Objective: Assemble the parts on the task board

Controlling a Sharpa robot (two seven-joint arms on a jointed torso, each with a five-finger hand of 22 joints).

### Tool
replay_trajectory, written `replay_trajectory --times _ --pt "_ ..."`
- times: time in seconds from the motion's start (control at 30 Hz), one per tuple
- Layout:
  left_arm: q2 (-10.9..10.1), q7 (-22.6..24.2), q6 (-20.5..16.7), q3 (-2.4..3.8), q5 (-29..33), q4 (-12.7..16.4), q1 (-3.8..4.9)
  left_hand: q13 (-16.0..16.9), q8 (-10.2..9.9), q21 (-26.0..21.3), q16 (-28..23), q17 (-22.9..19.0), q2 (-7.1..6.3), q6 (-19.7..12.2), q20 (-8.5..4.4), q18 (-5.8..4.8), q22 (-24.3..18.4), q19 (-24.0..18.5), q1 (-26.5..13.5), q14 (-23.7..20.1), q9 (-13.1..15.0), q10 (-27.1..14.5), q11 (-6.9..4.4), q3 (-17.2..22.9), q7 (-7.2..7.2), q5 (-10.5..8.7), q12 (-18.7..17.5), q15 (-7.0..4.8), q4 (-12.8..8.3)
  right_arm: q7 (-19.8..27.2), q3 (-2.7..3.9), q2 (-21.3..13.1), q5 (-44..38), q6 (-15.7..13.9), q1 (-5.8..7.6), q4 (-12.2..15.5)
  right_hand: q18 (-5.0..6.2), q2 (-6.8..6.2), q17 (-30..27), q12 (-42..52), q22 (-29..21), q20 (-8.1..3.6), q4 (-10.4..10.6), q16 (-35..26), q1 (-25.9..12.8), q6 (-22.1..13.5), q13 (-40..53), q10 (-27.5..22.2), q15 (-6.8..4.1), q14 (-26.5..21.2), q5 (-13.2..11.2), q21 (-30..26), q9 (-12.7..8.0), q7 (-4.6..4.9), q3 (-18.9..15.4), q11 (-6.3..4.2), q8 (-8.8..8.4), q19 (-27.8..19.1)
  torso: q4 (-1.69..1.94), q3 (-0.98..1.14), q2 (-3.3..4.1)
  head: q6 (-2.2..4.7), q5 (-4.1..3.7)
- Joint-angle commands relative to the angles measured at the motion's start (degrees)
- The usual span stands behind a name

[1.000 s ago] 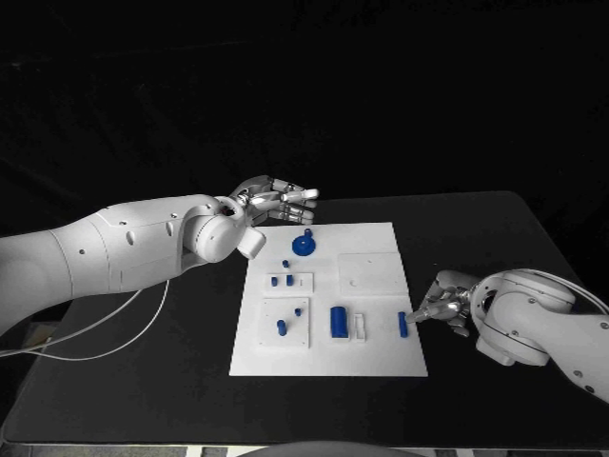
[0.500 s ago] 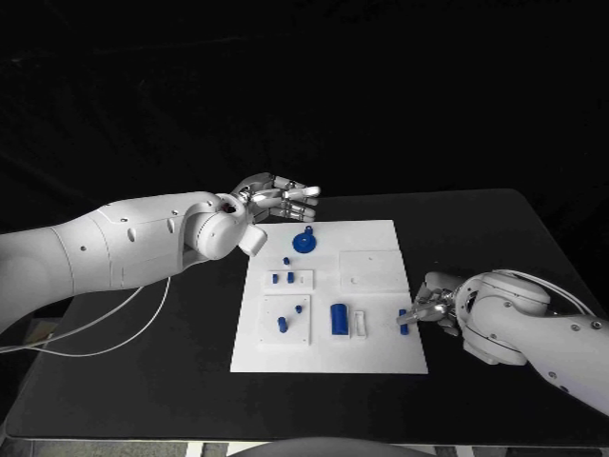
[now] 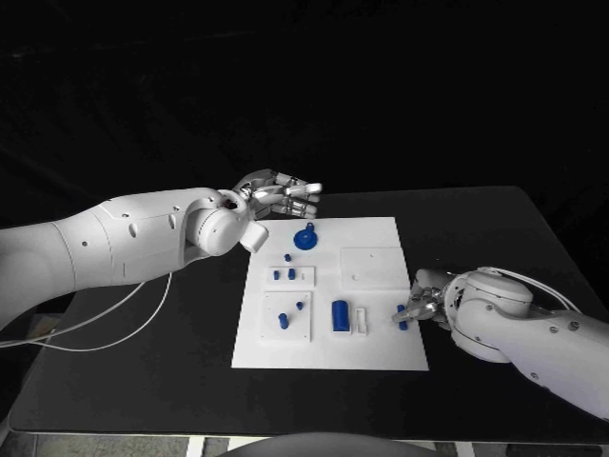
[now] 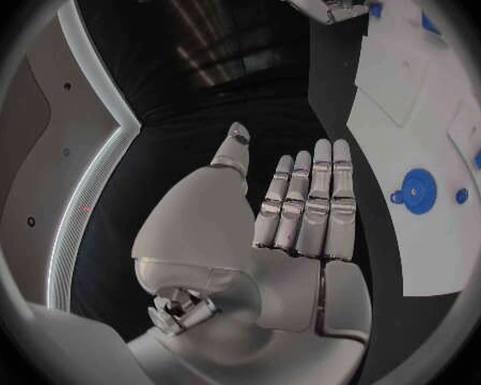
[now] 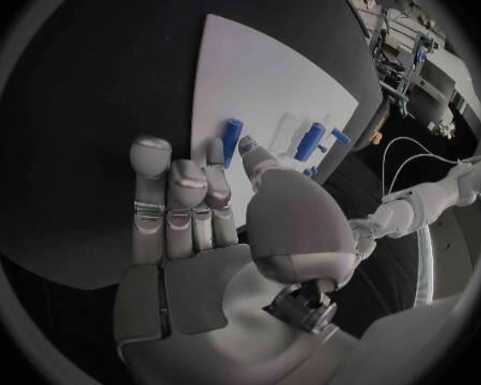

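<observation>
The white task board (image 3: 373,343) lies mid-table with blue parts on it. A round knob (image 3: 306,238) stands near its far end, small pegs (image 3: 284,276) below it, and a larger cylinder (image 3: 341,316) near the front. My left hand (image 3: 280,195) hovers open by the board's far left corner, fingers straight (image 4: 305,205), beside the knob (image 4: 418,190). My right hand (image 3: 424,301) is at the board's right edge. Its thumb tip and a fingertip (image 5: 214,150) flank a short blue cylinder (image 5: 232,141) lying there (image 3: 402,322); the other fingers are curled.
A white cable (image 3: 112,333) trails over the table to the left of the board. A raised square plate (image 3: 373,267) sits on the board's far right. Black table surface (image 3: 524,238) surrounds the board on all sides.
My right hand and forearm have shifted left, closer to the short blue cylinder at the board's edge. The cylinder has stayed in place. The left hand has barely moved.
</observation>
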Motion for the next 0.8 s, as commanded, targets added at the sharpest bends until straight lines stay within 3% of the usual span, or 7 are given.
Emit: replay_trajectory --times 0.03,0.13,0.2,0.37,0.57,0.67,0.8 --pt "0.06 0.0 0.62 0.04 0.29 0.18 0.06 0.07 0.01 -0.03 -0.16 0.0 -0.19 -0.33 0.17 0.09 -0.02 -0.37 -0.16 -0.26 0.05 0.11 0.1 0.42 0.15 0.16 0.19 0.33 0.11 -1.2 -1.07 0.53 -6.21 2.69 -0.73 -1.03 -1.15 -1.56 -0.02 -0.08 0.04 0.24 1.08 0.09 0.1 -0.06 -0.07 0.12 0.03 0.22 -0.58 -0.02 -12.68 0.15 2.75 0.01 -0.33 2.78 0.01 0.02 0.0 -0.09 0.04" --pt "0.06 -0.12 0.68 0.04 0.28 0.18 0.06 0.07 0.0 -0.05 -0.15 0.0 -0.26 -0.51 0.19 0.09 -0.02 -0.4 -0.15 -0.31 0.04 0.01 0.12 0.47 0.17 0.18 0.19 0.34 0.17 -1.29 -1.5 0.92 -7.46 3.11 -0.73 -1.3 -1.15 -1.0 -0.12 -0.11 0.01 0.36 -0.13 -0.02 1.28 -0.61 -0.06 0.0 0.15 0.23 0.31 -0.12 -13.09 0.31 3.61 0.12 -0.35 2.76 -0.02 0.0 -0.04 -0.16 0.08" --pt "0.06 -0.22 0.73 0.04 0.27 0.19 0.06 0.07 0.0 -0.05 -0.15 0.0 -0.26 -0.51 0.19 0.09 -0.02 -0.4 -0.15 -0.31 0.04 0.01 0.12 0.47 0.17 0.18 0.19 0.34 0.17 -1.39 -1.83 1.12 -8.27 3.54 -0.74 -1.45 -1.13 -0.57 -0.18 -0.17 0.03 0.43 -1.89 -0.08 2.07 -1.31 -0.08 -0.14 0.22 0.23 4.29 -0.1 -13.87 0.51 3.9 0.24 -0.39 2.76 -0.01 -0.05 -0.06 -0.18 0.12" --pt "0.07 -0.4 0.79 0.04 0.25 0.18 0.06 0.07 -0.05 -0.06 -0.15 0.0 -0.39 -1.22 0.22 0.1 -0.02 -0.41 -0.15 -0.35 0.0 -0.08 0.15 0.58 0.3 0.17 0.2 0.36 0.34 -1.53 -2.52 1.43 -9.46 4.86 -0.74 -1.73 -0.95 0.84 -0.3 -0.33 0.05 0.71 -6.47 -0.16 2.17 -2.31 -0.22 -0.46 0.48 0.23 8.34 -0.27 -17.3 1.14 4.31 0.56 -0.39 2.73 -0.06 -0.05 -0.06 -0.18 0.18" --pt "0.06 -0.58 0.87 0.04 0.2 0.17 0.06 0.07 -0.04 -0.07 -0.16 0.0 -0.55 -1.61 0.23 0.12 -0.02 -0.42 -0.1 -0.39 -0.01 -0.16 0.18 0.72 0.33 0.16 0.2 0.39 0.51 -1.59 -2.89 1.5 -9.48 5.56 -0.74 -1.89 -0.46 2.31 -0.44 -0.26 0.25 1.26 -11.18 -0.11 0.47 -4.2 -0.47 -0.73 0.99 0.21 14.21 -0.34 -24.57 2.33 6.65 1.2 -0.39 2.72 -0.07 -0.02 -0.06 -0.22 0.15" --pt "0.08 -0.66 0.95 0.04 0.15 0.18 0.06 0.07 -0.04 -0.07 -0.16 0.0 -0.55 -1.61 0.23 0.12 -0.02 -0.42 -0.1 -0.39 -0.01 -0.16 0.18 0.72 0.33 0.16 0.2 0.39 0.51 -1.59 -2.96 1.44 -8.23 5.12 -0.74 -1.89 -0.41 3.73 -0.57 -0.23 0.3 1.23 -12.97 -0.17 0.38 -3.77 -0.53 -0.9 0.94 0.15 16.81 -0.38 -25.69 2.43 9.13 1.15 -0.35 2.73 -0.06 0.0 -0.05 -0.25 0.14" --pt "0.09 -0.75 0.97 0.04 0.1 0.17 0.06 0.07 -0.04 -0.07 -0.16 0.0 -0.55 -1.61 0.23 0.12 -0.02 -0.42 -0.1 -0.39 -0.01 -0.16 0.18 0.72 0.33 0.16 0.2 0.39 0.51 -1.47 -2.99 1.19 -5.34 4.15 -0.74 -1.72 -0.39 4.4 -0.62 -0.06 0.44 1.19 -14.65 -0.12 -1.4 -3.77 -0.52 -0.92 0.92 0.12 20.19 -0.32 -25.78 2.55 12.37 1.13 -0.36 2.74 -0.05 0.04 -0.05 -0.27 0.2"
